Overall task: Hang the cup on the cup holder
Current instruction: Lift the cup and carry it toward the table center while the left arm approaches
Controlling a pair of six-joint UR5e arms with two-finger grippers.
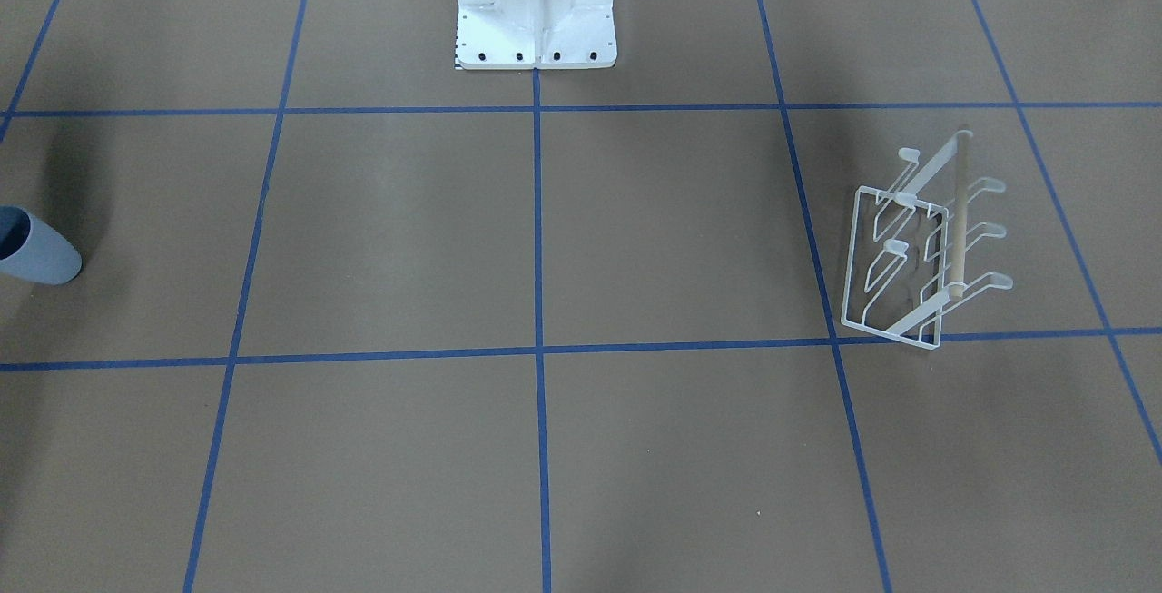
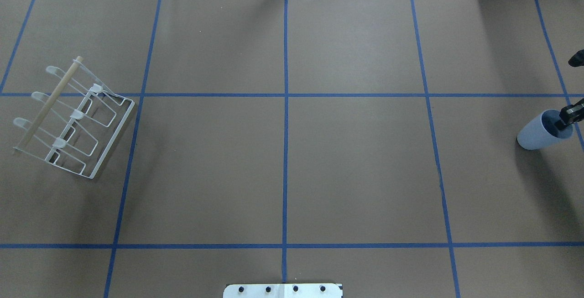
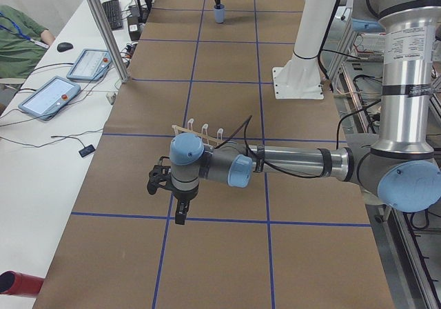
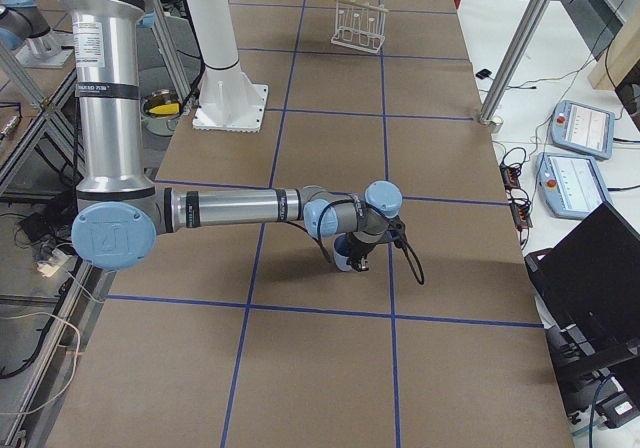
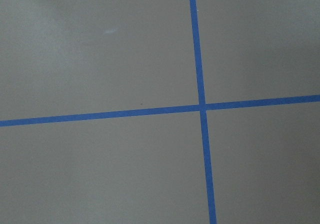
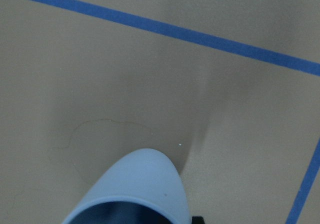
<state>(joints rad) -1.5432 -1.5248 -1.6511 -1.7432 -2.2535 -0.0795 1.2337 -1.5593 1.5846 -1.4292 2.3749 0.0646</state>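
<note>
The pale-blue cup [image 2: 538,133] stands at the table's far right edge; it also shows in the front view [image 1: 41,252] and fills the bottom of the right wrist view [image 6: 137,186]. My right gripper [image 2: 568,90] is closing, with one finger [image 2: 568,117] dipped into the cup's mouth and the other beyond its rim. The white wire cup holder [image 2: 73,115] with its wooden rod stands empty at the table's left end [image 1: 926,248]. My left gripper [image 3: 180,212] hangs over bare table in front of the rack; I cannot tell if it is open or shut.
The white robot base plate [image 2: 283,290] sits at the near middle edge. Blue tape lines [image 5: 200,106] grid the brown table. Tablets [image 3: 52,95] and a seated person are beside the table's far side; a laptop [image 4: 590,268] stands there too, near the right end.
</note>
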